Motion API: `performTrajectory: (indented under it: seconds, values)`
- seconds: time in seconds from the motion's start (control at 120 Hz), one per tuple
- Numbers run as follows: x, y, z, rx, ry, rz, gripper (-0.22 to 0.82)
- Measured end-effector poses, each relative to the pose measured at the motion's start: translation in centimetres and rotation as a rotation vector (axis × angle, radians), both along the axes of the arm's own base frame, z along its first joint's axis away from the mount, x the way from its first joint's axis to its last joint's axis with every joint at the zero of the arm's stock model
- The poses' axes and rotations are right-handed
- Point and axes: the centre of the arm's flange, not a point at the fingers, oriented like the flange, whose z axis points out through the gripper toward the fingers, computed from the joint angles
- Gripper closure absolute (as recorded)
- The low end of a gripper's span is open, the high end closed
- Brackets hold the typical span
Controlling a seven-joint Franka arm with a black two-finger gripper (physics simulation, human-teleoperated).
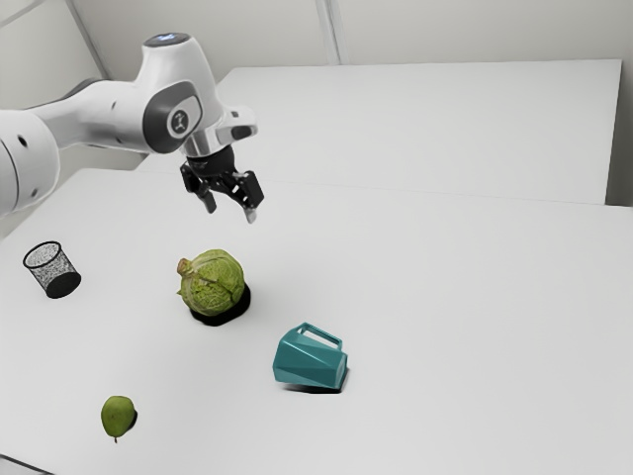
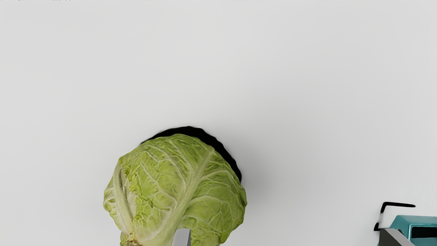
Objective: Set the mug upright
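Apparent logo point(image 1: 180, 122) on white arm point(image 1: 105, 111)

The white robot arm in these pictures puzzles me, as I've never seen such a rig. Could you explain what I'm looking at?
This jointed white arm ends in a black two-finger gripper, open and holding nothing. The exterior view looks from beside the arm; the wrist view comes from its hand, fingertips at the bottom edge. On the smooth white table are a round green cabbage, a faceted teal mug on its side, a small green pear and a dark mesh cup.
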Motion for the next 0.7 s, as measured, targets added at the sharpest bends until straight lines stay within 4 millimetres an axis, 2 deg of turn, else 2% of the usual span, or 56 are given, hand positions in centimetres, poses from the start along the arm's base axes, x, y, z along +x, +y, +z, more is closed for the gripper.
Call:
performTrajectory:
  seconds: [0.042,0.133,0.342,0.442,0.5,0.575,0.7]
  values:
    - [-0.3,-0.1,-0.4,-0.005,0.004,0.004,0.00]
    - [-1.5,-0.2,0.1,-0.022,-0.007,0.013,0.00]
    - [-2.8,-0.4,-1.6,-0.246,0.086,0.144,0.00]
    - [-2.7,-1.0,-4.6,-0.322,0.165,0.192,0.00]
    - [-3.6,-2.5,-7.2,-0.363,0.229,0.209,0.00]
    - [-4.9,-4.0,-9.5,-0.399,0.292,0.226,0.00]
    - [-6.2,-3.8,-11.7,-0.435,0.348,0.272,0.00]
